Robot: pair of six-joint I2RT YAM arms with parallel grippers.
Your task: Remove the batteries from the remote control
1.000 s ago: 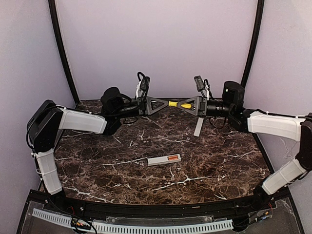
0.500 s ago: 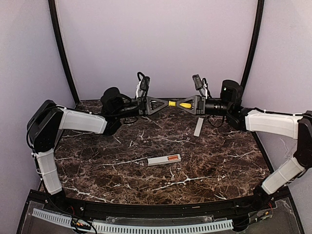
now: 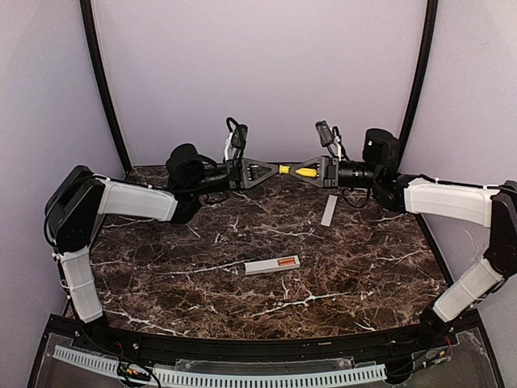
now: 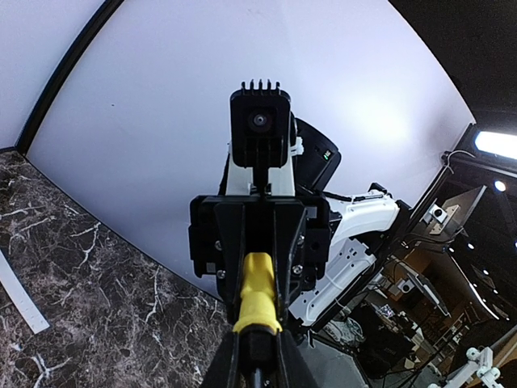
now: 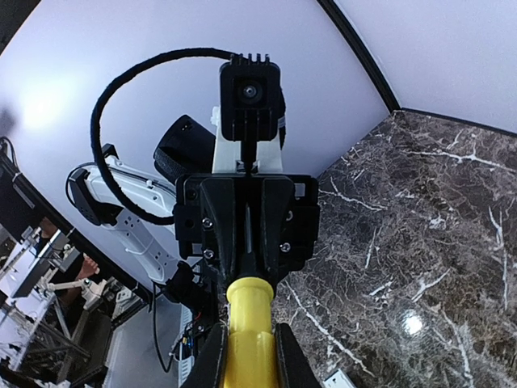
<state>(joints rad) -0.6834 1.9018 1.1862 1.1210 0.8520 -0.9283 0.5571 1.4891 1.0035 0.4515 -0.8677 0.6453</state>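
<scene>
The right gripper (image 3: 308, 171) has edged left and closed onto the yellow handle of the tool (image 3: 285, 170). The left gripper (image 3: 272, 171) stays clenched on its dark tip, high by the far wall. The remote control (image 3: 272, 264) lies mid-table, well clear of edges, with orange batteries (image 3: 286, 262) in its recess. A white cover strip (image 3: 329, 210) lies far right of it.
</scene>
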